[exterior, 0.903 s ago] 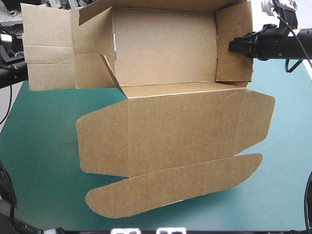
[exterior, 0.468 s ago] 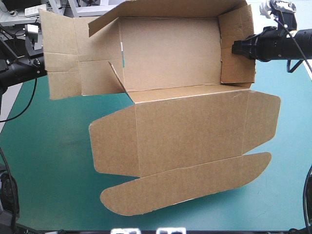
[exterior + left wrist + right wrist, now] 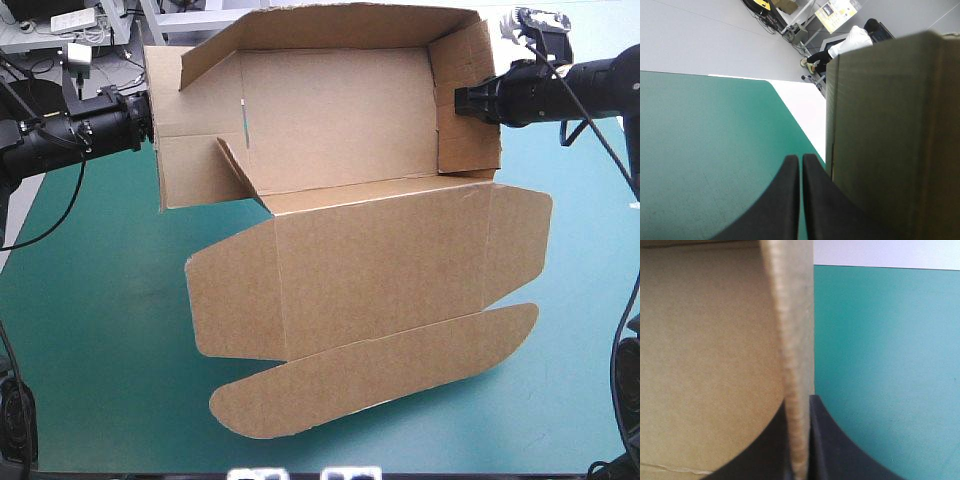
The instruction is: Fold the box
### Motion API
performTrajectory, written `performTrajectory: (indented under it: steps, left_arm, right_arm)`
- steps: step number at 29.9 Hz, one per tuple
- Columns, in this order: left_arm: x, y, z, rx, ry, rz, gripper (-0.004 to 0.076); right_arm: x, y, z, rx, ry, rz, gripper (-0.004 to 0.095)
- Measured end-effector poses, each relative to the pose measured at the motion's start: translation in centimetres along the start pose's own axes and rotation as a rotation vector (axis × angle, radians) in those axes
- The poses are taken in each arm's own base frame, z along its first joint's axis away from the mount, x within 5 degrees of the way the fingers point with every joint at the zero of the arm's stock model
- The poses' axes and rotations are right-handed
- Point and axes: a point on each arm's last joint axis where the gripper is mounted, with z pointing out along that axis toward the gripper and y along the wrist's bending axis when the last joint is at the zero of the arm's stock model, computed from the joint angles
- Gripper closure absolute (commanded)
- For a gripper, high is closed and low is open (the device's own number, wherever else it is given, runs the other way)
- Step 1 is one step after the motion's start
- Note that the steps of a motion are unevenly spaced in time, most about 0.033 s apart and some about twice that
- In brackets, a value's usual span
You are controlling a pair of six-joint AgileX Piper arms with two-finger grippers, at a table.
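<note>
The brown box (image 3: 340, 110) lies at the far middle of the table, its base upright and its open side facing the near edge. Its wide lid (image 3: 380, 260) with a rounded tuck flap (image 3: 370, 375) spreads flat toward the near edge. My right gripper (image 3: 462, 100) is shut on the upright right side wall (image 3: 790, 315), whose board edge runs between the black fingers (image 3: 799, 401). My left gripper (image 3: 147, 120) touches the outside of the left side flap (image 3: 185, 150), which stands nearly upright. In the left wrist view its fingers (image 3: 800, 159) are shut on nothing, with the box's board (image 3: 890, 140) right beside them.
The teal-green cover (image 3: 90, 330) shows left of the lid, along the near edge and at the right (image 3: 590, 300). The table's right end lies ahead of the left gripper.
The left arm came in from the left and its shut gripper pushed the spread left flap inward. The box slid a little. The right gripper kept hold of the right wall.
</note>
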Motion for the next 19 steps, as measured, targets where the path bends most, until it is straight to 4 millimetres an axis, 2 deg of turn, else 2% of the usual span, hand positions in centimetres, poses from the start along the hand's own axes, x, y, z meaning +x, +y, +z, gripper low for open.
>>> performTrajectory:
  steps: [9, 19]
  left_arm:
    - [0.3, -0.5, 0.2, -0.018, 0.021, 0.027, 0.0717]
    - [1.6, -2.0, 1.9, 0.021, 0.101, 0.060, 0.0724]
  right_arm:
    - [0.0, -1.3, 1.8, 0.042, 0.016, 0.017, 0.0921]
    - [-0.2, -1.5, 3.1, 0.028, 0.005, 0.031, 0.0921]
